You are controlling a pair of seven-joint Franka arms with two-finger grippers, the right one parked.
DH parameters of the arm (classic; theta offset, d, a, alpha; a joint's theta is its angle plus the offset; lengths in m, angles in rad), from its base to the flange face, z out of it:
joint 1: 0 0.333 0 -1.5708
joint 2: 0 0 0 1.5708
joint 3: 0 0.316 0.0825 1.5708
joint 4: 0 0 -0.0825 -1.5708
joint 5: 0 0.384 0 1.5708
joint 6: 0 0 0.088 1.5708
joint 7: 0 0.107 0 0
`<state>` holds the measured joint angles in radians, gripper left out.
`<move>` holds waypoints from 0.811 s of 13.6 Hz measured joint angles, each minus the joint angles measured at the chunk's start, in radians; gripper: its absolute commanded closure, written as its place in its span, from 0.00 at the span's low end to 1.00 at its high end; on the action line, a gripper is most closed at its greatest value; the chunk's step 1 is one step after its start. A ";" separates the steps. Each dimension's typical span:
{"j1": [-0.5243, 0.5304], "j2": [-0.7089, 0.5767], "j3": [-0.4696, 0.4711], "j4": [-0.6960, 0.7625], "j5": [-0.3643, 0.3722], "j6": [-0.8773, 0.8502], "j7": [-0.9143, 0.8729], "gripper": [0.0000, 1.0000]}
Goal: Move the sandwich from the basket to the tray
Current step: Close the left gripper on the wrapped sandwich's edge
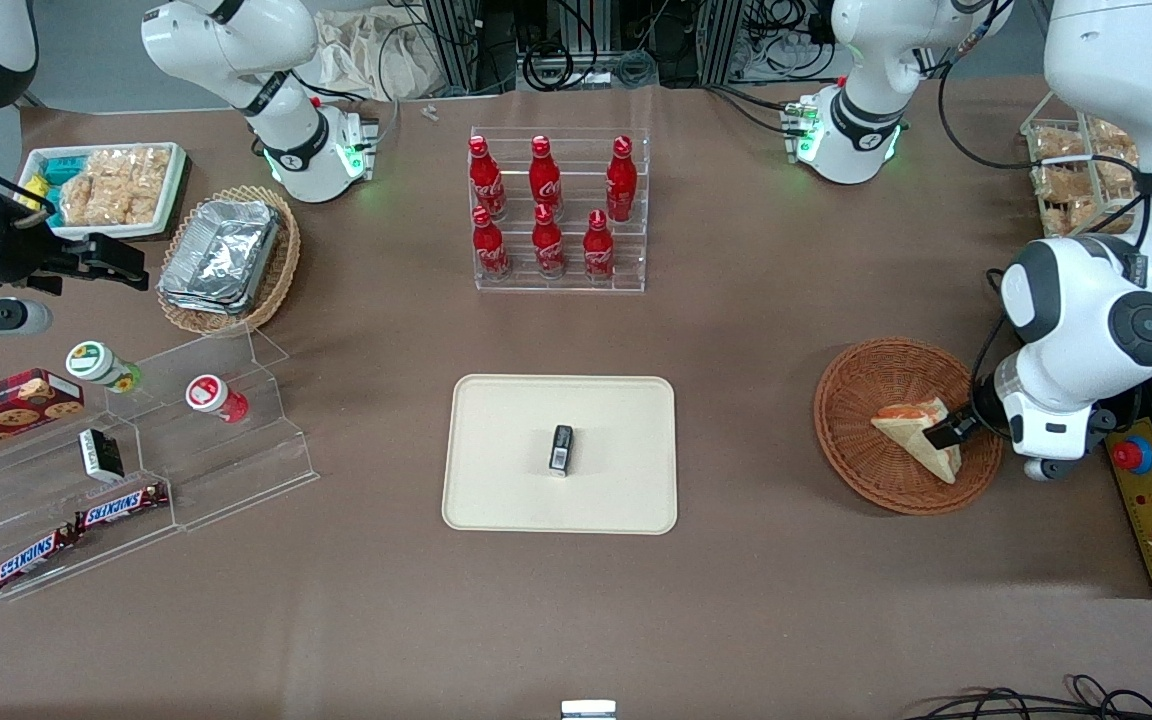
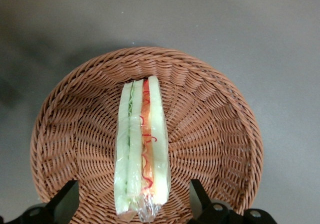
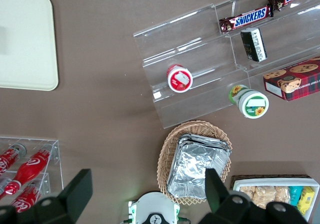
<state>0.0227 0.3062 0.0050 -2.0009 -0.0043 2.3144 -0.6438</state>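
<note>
- Wrist view: gripper (image 2: 135, 211) is hanging over the basket (image 2: 210, 134), jaws spread wide, one finger (image 2: 65, 199) on each flank of the sandwich (image 2: 141, 149).
- Sandwich is standing on edge in the basket, cut face with red and green filling facing up at the camera, plastic wrap showing at the end nearest the jaws.
- Both fingers are sitting clear of the bread, gap visible on either flank; nothing gripped yet.
- Front view: gripper (image 1: 951, 432) is by the sandwich (image 1: 911, 425), at the basket (image 1: 856, 400) edge nearest the working arm's base; how high or low the fingertips are, I cannot tell.
- Step in hand, by my read: the grasp approach, with the jaws open at the wedge and the pick itself not yet made.
- Next move probably calls for whatever descent is needed, then closing across the bread faces, gently, since soft bread and slippery wrap could squash or slip.
- After that: a lift clear of the basket rim, then a carry toward the parked arm's end to the tray (image 1: 496, 480).
- Tray is already holding a small dark box (image 1: 561, 448) at its middle, so the drop spot should be a bare part of the tray beside it.
</note>
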 measured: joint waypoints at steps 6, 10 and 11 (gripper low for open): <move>0.006 0.031 0.000 -0.059 -0.005 0.081 -0.040 0.07; 0.006 0.031 -0.001 -0.061 -0.008 0.089 -0.093 0.48; 0.006 0.031 -0.001 -0.060 -0.008 0.090 -0.104 0.60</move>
<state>0.0290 0.3376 0.0037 -2.0612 -0.0127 2.4048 -0.7482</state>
